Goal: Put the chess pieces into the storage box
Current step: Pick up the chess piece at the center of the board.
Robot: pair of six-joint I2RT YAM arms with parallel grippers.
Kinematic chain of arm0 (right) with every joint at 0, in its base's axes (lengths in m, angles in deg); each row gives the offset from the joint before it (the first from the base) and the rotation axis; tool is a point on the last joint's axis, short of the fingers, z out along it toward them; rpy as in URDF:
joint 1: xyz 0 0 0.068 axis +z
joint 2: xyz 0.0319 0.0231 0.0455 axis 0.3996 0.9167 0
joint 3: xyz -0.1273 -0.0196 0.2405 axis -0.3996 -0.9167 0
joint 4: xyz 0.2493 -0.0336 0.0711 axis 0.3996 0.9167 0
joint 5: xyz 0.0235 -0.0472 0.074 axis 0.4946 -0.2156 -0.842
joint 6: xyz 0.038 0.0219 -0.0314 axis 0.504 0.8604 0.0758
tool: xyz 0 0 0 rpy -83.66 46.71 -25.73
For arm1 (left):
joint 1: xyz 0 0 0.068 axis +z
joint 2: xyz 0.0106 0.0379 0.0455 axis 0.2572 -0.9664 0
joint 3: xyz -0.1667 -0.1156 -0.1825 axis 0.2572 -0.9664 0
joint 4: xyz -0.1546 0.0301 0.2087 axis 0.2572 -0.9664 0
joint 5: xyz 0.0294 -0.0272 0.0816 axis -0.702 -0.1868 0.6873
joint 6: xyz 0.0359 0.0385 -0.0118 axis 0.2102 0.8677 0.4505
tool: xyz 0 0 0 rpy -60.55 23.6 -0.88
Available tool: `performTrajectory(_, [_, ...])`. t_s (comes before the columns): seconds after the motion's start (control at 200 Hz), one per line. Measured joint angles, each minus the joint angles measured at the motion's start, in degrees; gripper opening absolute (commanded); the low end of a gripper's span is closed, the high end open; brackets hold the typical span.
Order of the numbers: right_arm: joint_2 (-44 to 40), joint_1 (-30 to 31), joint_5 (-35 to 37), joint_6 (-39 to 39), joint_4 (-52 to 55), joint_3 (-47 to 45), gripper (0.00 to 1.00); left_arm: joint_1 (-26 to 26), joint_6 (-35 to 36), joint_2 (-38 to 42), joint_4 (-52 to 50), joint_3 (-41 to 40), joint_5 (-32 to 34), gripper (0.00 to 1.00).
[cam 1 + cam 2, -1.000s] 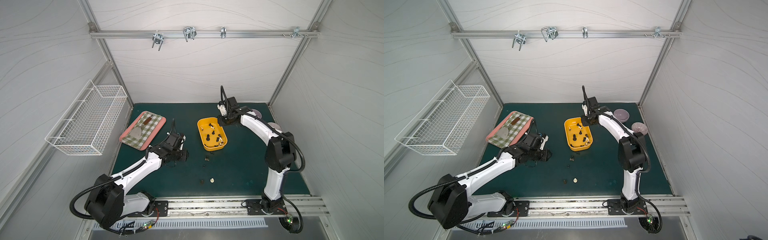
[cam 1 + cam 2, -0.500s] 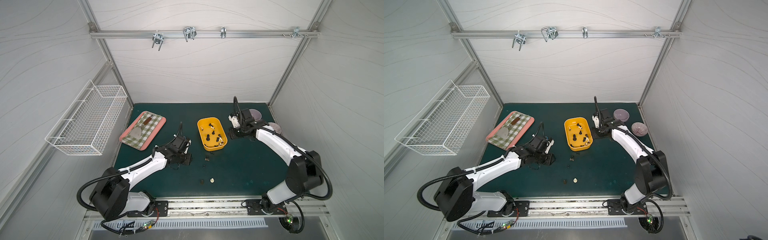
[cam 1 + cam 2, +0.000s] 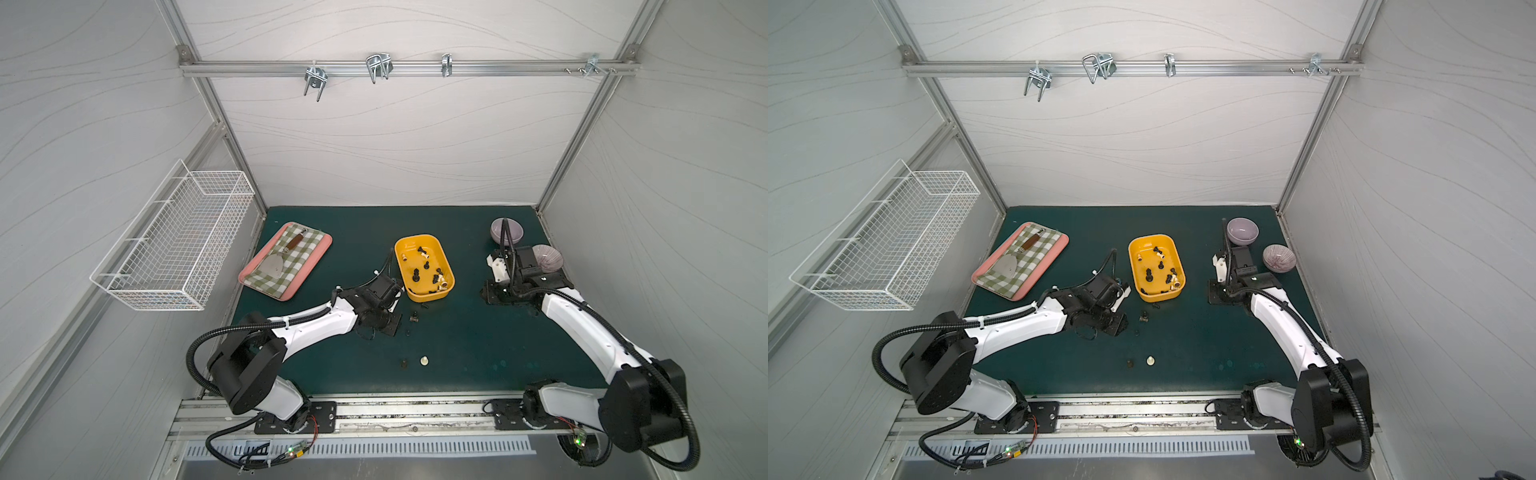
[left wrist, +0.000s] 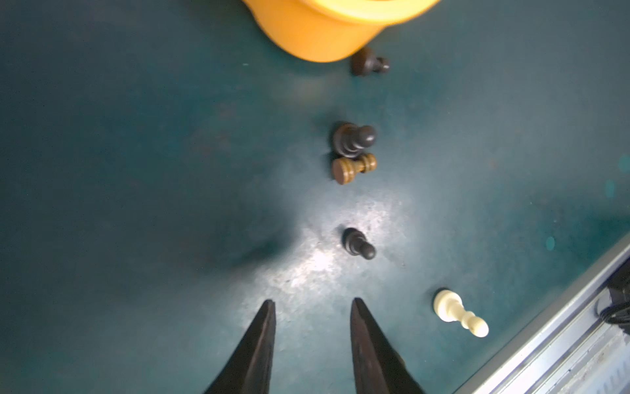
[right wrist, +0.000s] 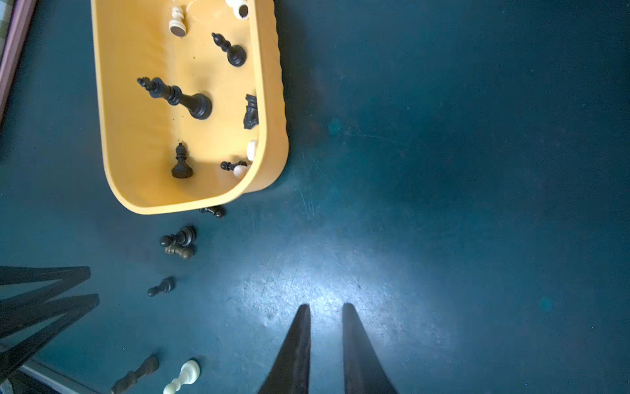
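Green mat (image 3: 478, 345), storage box (image 4: 324, 37) mostly outside left wrist view; left hand (image 4: 312, 301) narrowly apart, right hand (image 5: 326, 305) near-closed.

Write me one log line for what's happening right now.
left gripper: open, empty, near black pawn | right gripper: slightly open, empty, over bare mat | storage box: holds several pieces | chess pieces: six loose on mat

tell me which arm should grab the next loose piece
Left. The left hand, open and empty, points at a dark pawn just ahead of it. The right hand faces bare mat, off to the side of the loose pieces.
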Motion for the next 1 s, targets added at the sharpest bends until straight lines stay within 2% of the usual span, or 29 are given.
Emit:
performTrajectory(0.255, [-2.9,0.0,-0.2,2.2,0.0,-3.2,0.2,-2.6,1.0,-3.2,-0.2,2.8,0.9,0.38])
performTrajectory(1.0, [-3.3,0.0,-1.4,2.6,0.0,-4.1,0.2,-4.1,1.5,-6.7,0.6,5.5,3.0,0.38])
